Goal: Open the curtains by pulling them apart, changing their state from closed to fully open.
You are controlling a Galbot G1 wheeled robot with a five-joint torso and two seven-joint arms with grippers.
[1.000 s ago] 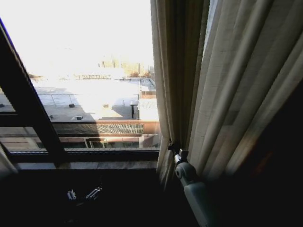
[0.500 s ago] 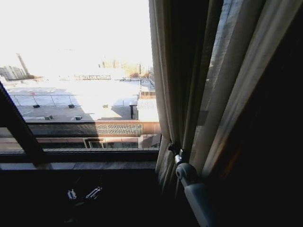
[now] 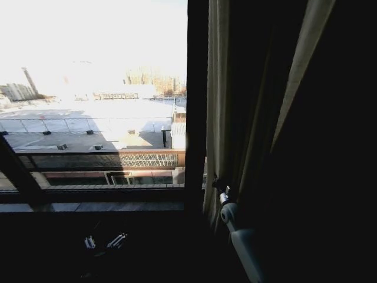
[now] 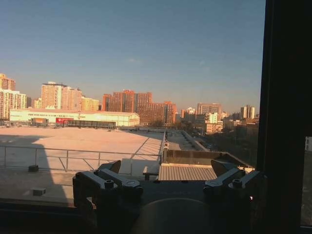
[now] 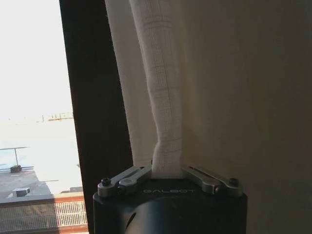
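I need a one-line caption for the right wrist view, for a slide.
Right gripper shut on a gathered fold of the sheer curtain, beside the dark window frame bar.

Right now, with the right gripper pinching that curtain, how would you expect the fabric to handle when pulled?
Likely floppy: the curtain bunches into a narrow fold inside the right gripper. Probably light, since it looks thin and sheer. It may slip, because only a small pinch is held.

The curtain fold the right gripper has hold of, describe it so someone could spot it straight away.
Find the dark window frame bar; the cream curtain hangs beside it. One fold is bunched into a narrow rope, pinched in the right gripper.
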